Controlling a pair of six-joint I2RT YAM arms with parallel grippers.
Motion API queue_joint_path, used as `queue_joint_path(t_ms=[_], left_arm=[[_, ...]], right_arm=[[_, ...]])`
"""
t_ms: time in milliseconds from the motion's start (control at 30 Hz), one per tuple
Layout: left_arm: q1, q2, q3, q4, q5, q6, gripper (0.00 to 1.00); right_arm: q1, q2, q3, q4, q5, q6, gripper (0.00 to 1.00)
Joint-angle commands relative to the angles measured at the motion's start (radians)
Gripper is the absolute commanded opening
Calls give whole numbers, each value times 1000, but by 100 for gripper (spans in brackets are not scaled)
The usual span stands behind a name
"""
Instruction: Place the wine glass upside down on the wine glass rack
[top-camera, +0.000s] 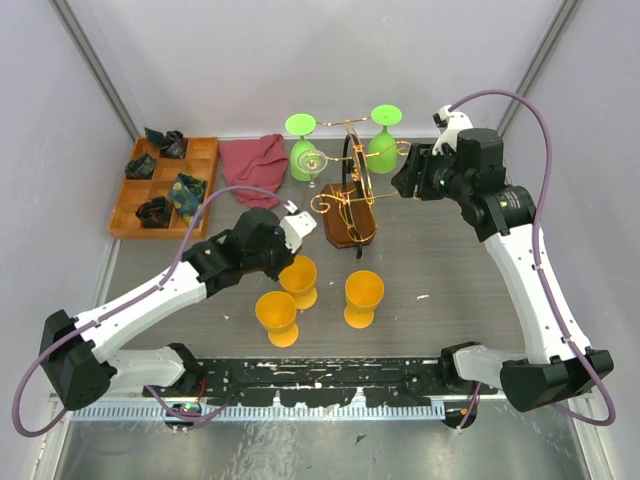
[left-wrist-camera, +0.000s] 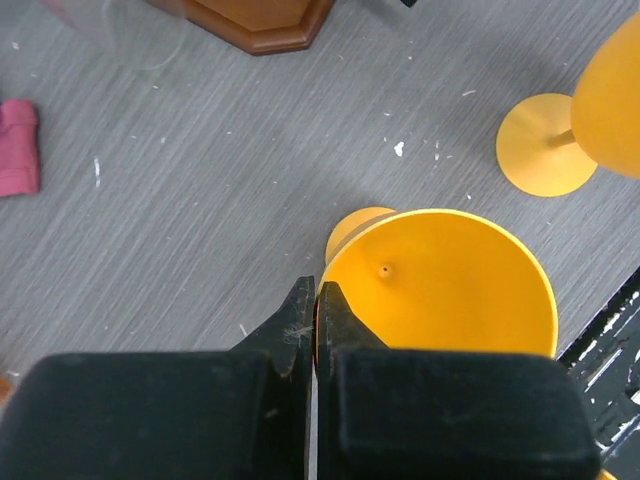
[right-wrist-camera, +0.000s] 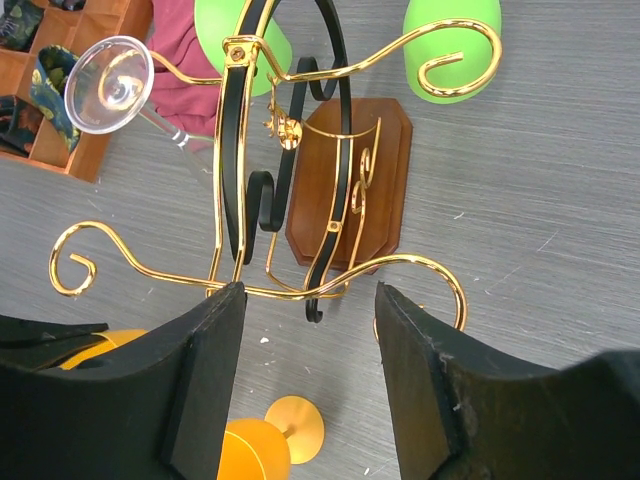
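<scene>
An orange wine glass (left-wrist-camera: 450, 285) (top-camera: 299, 278) stands upright on the table in front of the wine glass rack. My left gripper (left-wrist-camera: 315, 290) (top-camera: 293, 246) is shut on its rim, one finger inside the bowl and one outside. The wine glass rack (top-camera: 347, 190) (right-wrist-camera: 300, 150) is gold scrolled wire with a dark arched post on a brown wooden base (left-wrist-camera: 260, 20). My right gripper (right-wrist-camera: 310, 300) (top-camera: 402, 180) hovers open just right of and above the rack, nothing between its fingers.
Two more orange glasses (top-camera: 277, 315) (top-camera: 364, 297) stand nearby. Two green glasses (top-camera: 300, 145) (top-camera: 385, 140) sit upside down at the rack's far arms, a clear glass (right-wrist-camera: 110, 70) at its left. A red cloth (top-camera: 252, 157) and a wooden tray (top-camera: 200, 160) lie at the back left.
</scene>
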Motion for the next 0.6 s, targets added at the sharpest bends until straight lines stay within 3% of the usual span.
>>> queue_joint_path(t_ms=[0,300,567], left_arm=[[-4,-75,22,53,-62,18,3],[-3,-300,40,113,-207,105,1],[-3,-465,86,94,-462,235,0]], right_arm=[[5,-3,13,58,7,14,60],[5,-20,22,80,73,32,59],[5,-24,14,133,56,71,59]])
